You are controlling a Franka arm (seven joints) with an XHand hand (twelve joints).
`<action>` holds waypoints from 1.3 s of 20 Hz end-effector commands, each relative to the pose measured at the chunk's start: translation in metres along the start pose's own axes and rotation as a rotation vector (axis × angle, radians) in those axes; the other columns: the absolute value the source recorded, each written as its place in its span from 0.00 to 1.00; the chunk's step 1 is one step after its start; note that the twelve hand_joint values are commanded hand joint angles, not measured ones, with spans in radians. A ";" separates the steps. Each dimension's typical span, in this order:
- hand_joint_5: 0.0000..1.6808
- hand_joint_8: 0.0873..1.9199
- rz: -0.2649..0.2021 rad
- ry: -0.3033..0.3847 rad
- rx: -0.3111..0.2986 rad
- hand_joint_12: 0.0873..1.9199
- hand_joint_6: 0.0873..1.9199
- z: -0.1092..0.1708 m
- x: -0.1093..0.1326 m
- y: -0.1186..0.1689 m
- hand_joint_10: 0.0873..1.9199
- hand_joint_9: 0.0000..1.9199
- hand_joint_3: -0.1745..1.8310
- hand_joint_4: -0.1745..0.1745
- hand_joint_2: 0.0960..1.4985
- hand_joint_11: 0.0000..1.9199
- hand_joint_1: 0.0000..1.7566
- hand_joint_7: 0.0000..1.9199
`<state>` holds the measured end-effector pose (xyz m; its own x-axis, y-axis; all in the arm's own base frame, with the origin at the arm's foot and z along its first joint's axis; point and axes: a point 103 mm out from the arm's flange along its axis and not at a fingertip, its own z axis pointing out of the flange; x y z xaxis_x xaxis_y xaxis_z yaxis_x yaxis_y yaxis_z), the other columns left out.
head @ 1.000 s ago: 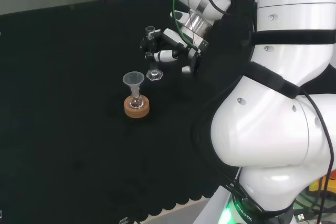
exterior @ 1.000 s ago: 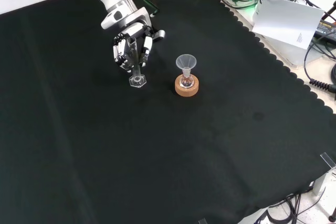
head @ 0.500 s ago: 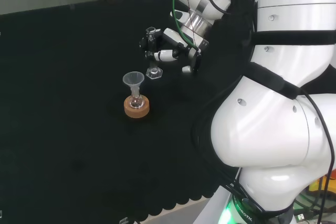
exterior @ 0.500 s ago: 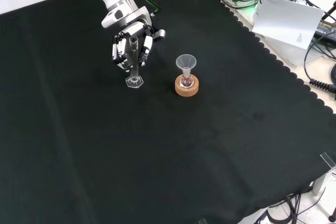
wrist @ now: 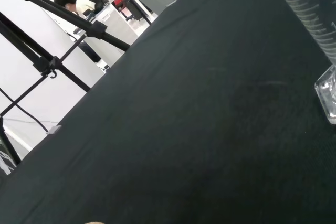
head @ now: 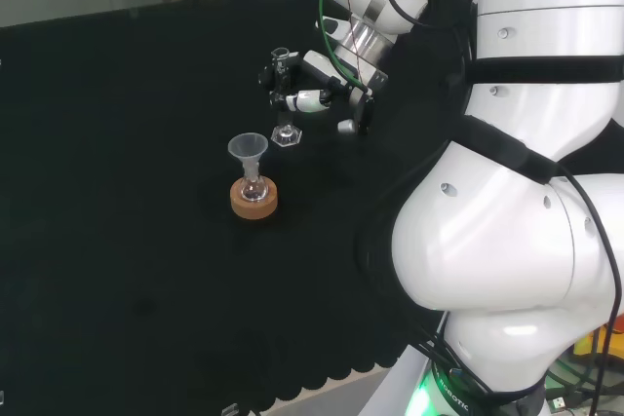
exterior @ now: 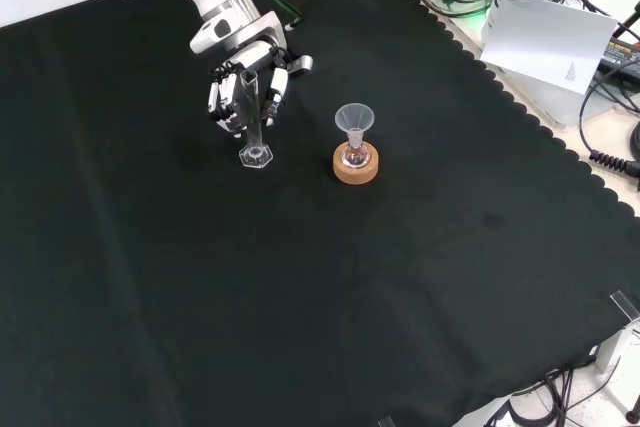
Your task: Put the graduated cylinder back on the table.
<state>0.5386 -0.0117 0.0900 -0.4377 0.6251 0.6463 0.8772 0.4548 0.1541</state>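
The graduated cylinder [head: 283,94] is a thin clear tube on a hexagonal foot. It stands about upright, and its foot looks set on the black cloth [head: 117,143]. The hand [head: 317,96] has its fingers curled round the tube's upper part. From the front, the hand [exterior: 240,97] comes down from the top and the graduated cylinder [exterior: 253,132] stands between its fingers. The wrist view catches the cylinder's ribbed tube [wrist: 307,11] and a corner of its foot.
A clear funnel [head: 248,148] sits in a small flask on a cork ring [head: 253,202], a short way from the cylinder's foot. In the front view the cork ring [exterior: 355,167] lies to the cylinder's right. Papers and cables lie beyond the cloth's scalloped edge [exterior: 520,107].
The hand has stayed where it was, and the cylinder is still about upright. The funnel and flask have not moved.
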 end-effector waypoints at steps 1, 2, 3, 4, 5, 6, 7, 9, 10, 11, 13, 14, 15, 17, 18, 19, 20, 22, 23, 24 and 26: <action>0.35 0.28 0.009 0.004 0.005 0.62 0.34 -0.007 0.001 0.002 0.00 0.53 0.00 0.32 0.67 0.28 0.59 0.31; 0.33 0.28 0.011 0.005 0.004 0.63 0.33 -0.010 0.001 0.002 0.00 0.52 0.00 0.31 0.66 0.27 0.58 0.30; 0.31 0.28 0.012 0.005 0.003 0.63 0.32 -0.012 0.001 0.002 0.00 0.51 0.00 0.31 0.66 0.26 0.58 0.29; 0.29 0.29 0.014 0.005 -0.001 0.64 0.31 -0.015 0.001 0.001 0.00 0.50 0.00 0.30 0.65 0.25 0.57 0.28; 0.28 0.29 0.015 0.005 -0.003 0.64 0.30 -0.018 0.001 0.000 0.00 0.49 0.00 0.30 0.65 0.24 0.57 0.27; 0.27 0.29 0.014 0.003 -0.005 0.65 0.29 -0.020 0.001 0.000 0.00 0.48 0.00 0.29 0.64 0.23 0.57 0.26; 0.26 0.29 0.014 0.001 -0.006 0.65 0.28 -0.022 0.002 -0.001 0.00 0.48 0.00 0.29 0.64 0.23 0.57 0.26; 0.25 0.30 0.016 -0.005 -0.011 0.65 0.26 -0.026 0.003 -0.001 0.00 0.47 0.00 0.29 0.64 0.22 0.56 0.25; 0.25 0.30 0.018 -0.008 -0.013 0.65 0.25 -0.027 0.004 -0.001 0.00 0.46 0.00 0.28 0.63 0.22 0.56 0.24; 0.25 0.30 0.020 -0.011 -0.013 0.66 0.25 -0.029 0.004 -0.001 0.00 0.46 0.00 0.28 0.63 0.21 0.56 0.24; 0.25 0.30 0.025 -0.015 -0.016 0.66 0.24 -0.032 0.005 -0.001 0.00 0.46 0.00 0.28 0.63 0.21 0.55 0.23; 0.25 0.30 0.028 -0.017 -0.017 0.66 0.23 -0.034 0.006 -0.001 0.00 0.45 0.00 0.28 0.63 0.20 0.55 0.23; 0.25 0.30 0.032 -0.019 -0.018 0.66 0.23 -0.036 0.006 -0.001 0.00 0.45 0.00 0.28 0.63 0.20 0.55 0.22; 0.24 0.30 0.039 -0.025 -0.024 0.66 0.22 -0.041 0.007 -0.001 0.00 0.43 0.00 0.28 0.63 0.19 0.55 0.21; 0.24 0.30 0.044 -0.032 -0.030 0.67 0.21 -0.044 0.008 -0.002 0.00 0.43 0.00 0.28 0.63 0.18 0.54 0.20; 0.23 0.30 0.049 -0.036 -0.035 0.67 0.20 -0.048 0.009 -0.004 0.00 0.40 0.00 0.28 0.62 0.16 0.54 0.17; 0.23 0.30 0.053 -0.041 -0.042 0.68 0.18 -0.053 0.010 -0.006 0.00 0.38 0.00 0.28 0.62 0.14 0.54 0.14; 0.21 0.30 0.065 -0.059 -0.046 0.70 0.14 -0.063 0.013 -0.010 0.00 0.34 0.00 0.28 0.62 0.10 0.53 0.09; 0.21 0.30 0.075 -0.071 -0.047 0.71 0.12 -0.069 0.014 -0.014 0.00 0.32 0.00 0.29 0.62 0.08 0.53 0.08; 0.20 0.30 0.084 -0.082 -0.050 0.71 0.10 -0.074 0.016 -0.017 0.00 0.31 0.00 0.29 0.62 0.06 0.52 0.07; 0.20 0.31 0.100 -0.108 -0.059 0.72 0.07 -0.088 0.021 -0.025 0.00 0.29 0.00 0.29 0.61 0.04 0.52 0.05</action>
<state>0.5389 -0.0433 0.1417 -0.4002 0.6803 0.6141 0.9058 0.3953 0.1524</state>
